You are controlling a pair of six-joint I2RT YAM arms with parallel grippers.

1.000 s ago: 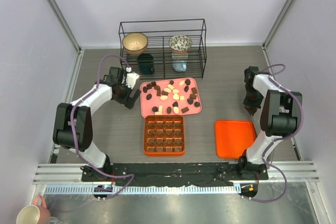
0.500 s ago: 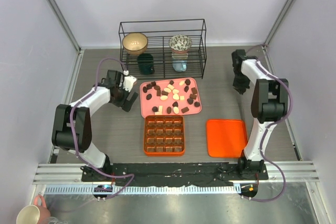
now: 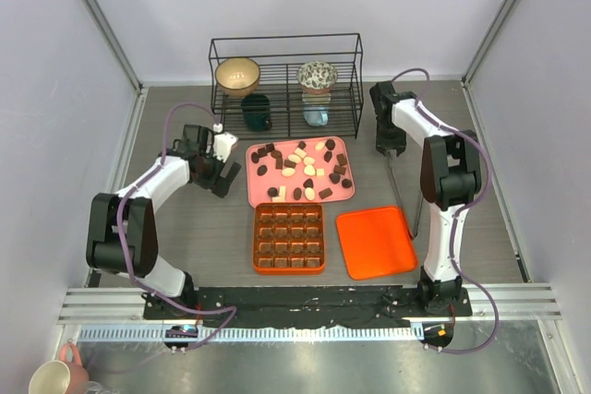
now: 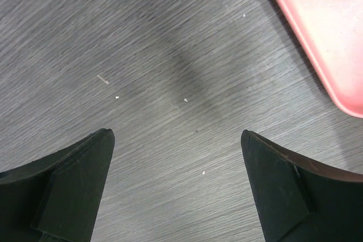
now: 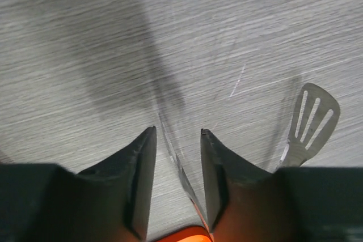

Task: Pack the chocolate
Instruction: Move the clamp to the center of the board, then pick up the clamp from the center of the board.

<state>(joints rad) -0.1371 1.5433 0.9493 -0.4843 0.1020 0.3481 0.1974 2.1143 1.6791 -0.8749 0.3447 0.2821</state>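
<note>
Several dark brown, tan and cream chocolate pieces (image 3: 300,168) lie scattered on the pink tray (image 3: 256,193). In front of it sits the orange gridded box (image 3: 289,237), with its cells empty. My left gripper (image 3: 227,184) (image 4: 176,134) hangs open over bare table just left of the pink tray's edge (image 4: 323,43), holding nothing. My right gripper (image 3: 388,147) (image 5: 177,131) is right of the rack, jaws partly apart. A thin metal arm of a pair of tongs runs between them down to the orange lid (image 3: 374,242) (image 5: 181,236); they are not pressed on it.
A black wire rack (image 3: 286,80) with bowls and cups stands at the back. The orange lid lies just right of the gridded box. The other, slotted arm of the tongs shows in the right wrist view, beside the gripper. Walls close in on both sides.
My right arm swung from the right wall leftward to beside the rack, and the orange lid slid left toward the gridded box. The right jaws then parted. The left gripper barely shifted.
</note>
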